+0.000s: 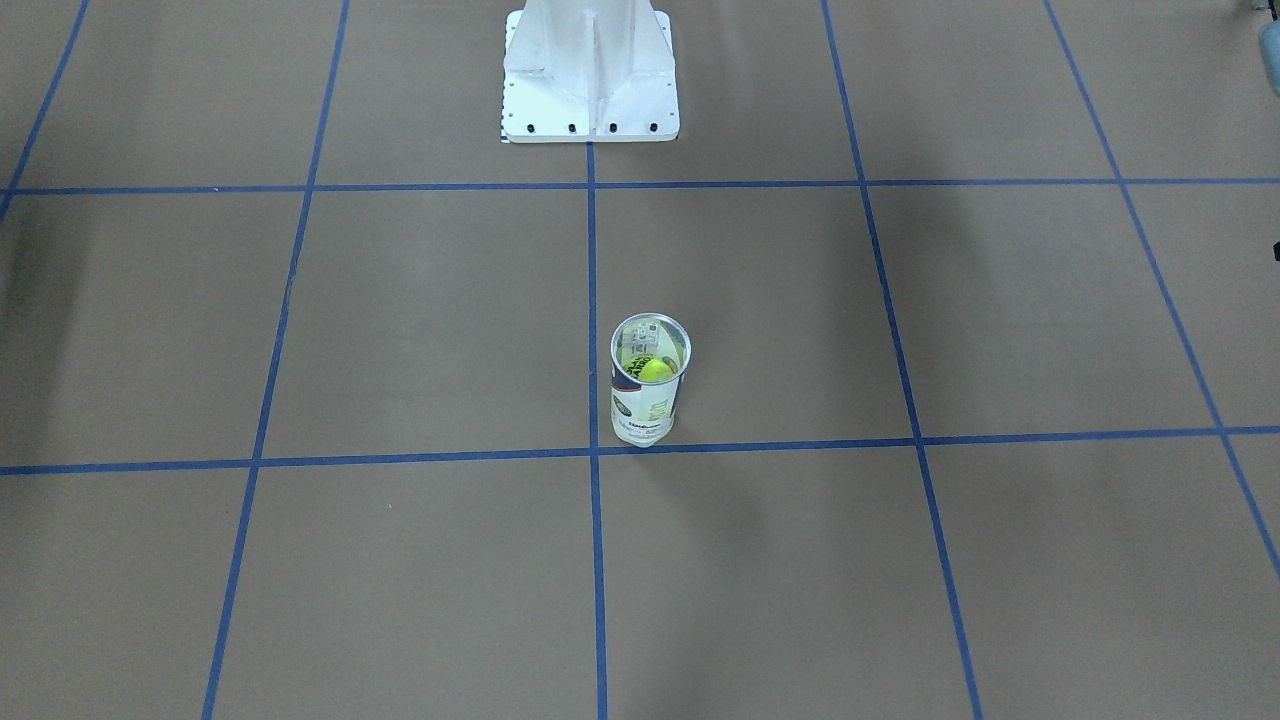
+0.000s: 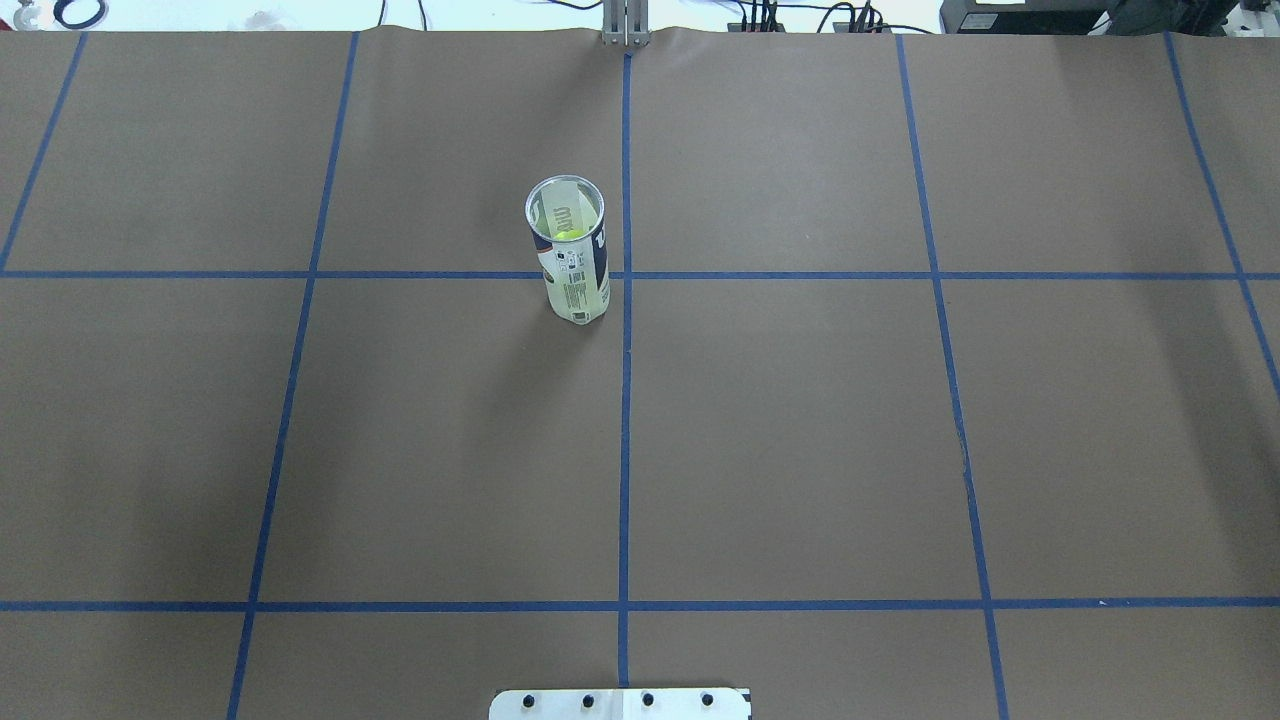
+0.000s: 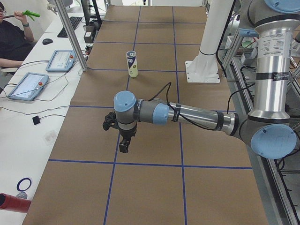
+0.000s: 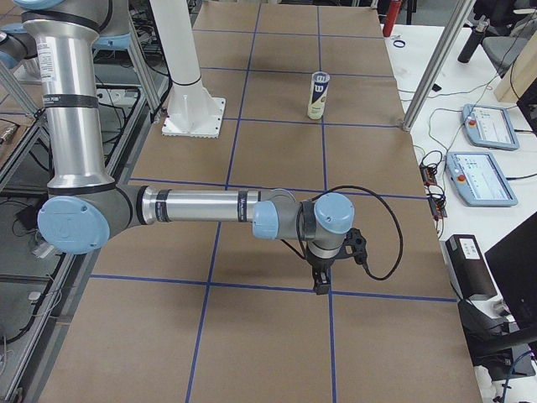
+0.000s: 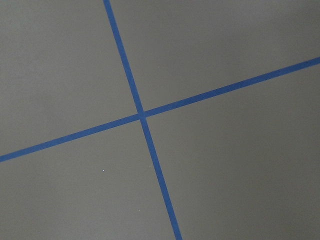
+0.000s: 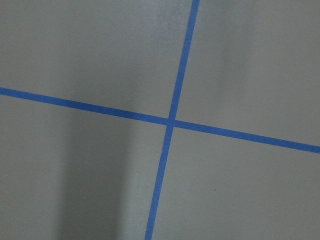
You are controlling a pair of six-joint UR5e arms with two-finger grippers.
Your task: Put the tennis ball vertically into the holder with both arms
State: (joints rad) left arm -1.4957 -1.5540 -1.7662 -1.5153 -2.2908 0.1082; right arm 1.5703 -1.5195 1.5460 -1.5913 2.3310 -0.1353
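The holder [image 1: 648, 395], a can with a white label and a navy band, stands upright on the brown table near a blue tape crossing. It also shows in the overhead view [image 2: 574, 268] and both side views [image 3: 132, 63] [image 4: 318, 95]. A yellow-green tennis ball [image 1: 657, 370] lies inside it [image 2: 568, 235]. My left gripper [image 3: 123, 147] hangs well above the table far from the holder. My right gripper [image 4: 320, 281] does the same at the other end. Both show only in the side views, so I cannot tell if they are open or shut. The wrist views show only paper and tape.
The white pedestal base [image 1: 590, 80] stands at the robot's side of the table [image 2: 620, 703]. Side benches hold tablets [image 3: 26, 84] [image 4: 482, 176] and cables. A person [image 3: 11, 33] sits at the far bench. A red cylinder [image 3: 11, 202] lies near the table's left end.
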